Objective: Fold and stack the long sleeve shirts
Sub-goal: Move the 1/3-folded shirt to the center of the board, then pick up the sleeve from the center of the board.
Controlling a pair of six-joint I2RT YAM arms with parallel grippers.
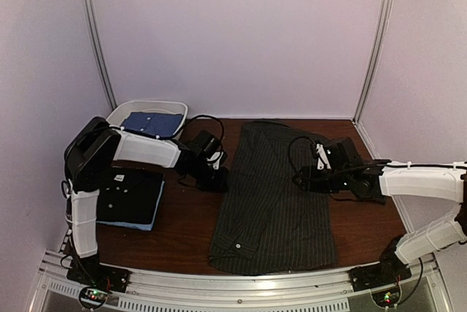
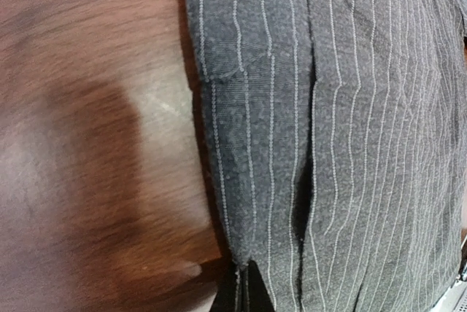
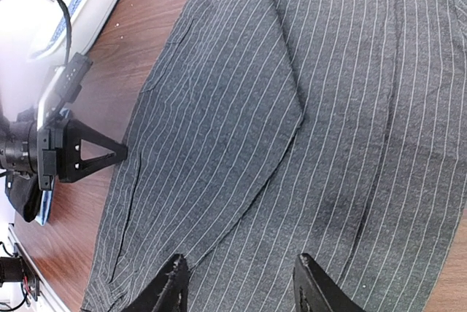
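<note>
A dark charcoal pinstriped long sleeve shirt (image 1: 273, 203) lies flat and lengthwise on the middle of the brown table, partly folded in on itself. My left gripper (image 1: 219, 181) sits low at the shirt's left edge and is shut on it; in the left wrist view the hem (image 2: 244, 254) runs down into the dark closed fingertips (image 2: 248, 290). My right gripper (image 3: 241, 286) hovers open just above the shirt's right half (image 3: 328, 144), both black fingertips (image 3: 171, 286) apart with only cloth beneath. A folded black shirt (image 1: 131, 194) with white buttons rests on light blue cloth at the left.
A white oval tub (image 1: 120, 114) at the back left holds blue cloth (image 1: 152, 124). Bare brown table (image 1: 186, 217) shows between the folded stack and the pinstriped shirt. White walls close in the table at the back and sides. The arm bases stand at the near edge.
</note>
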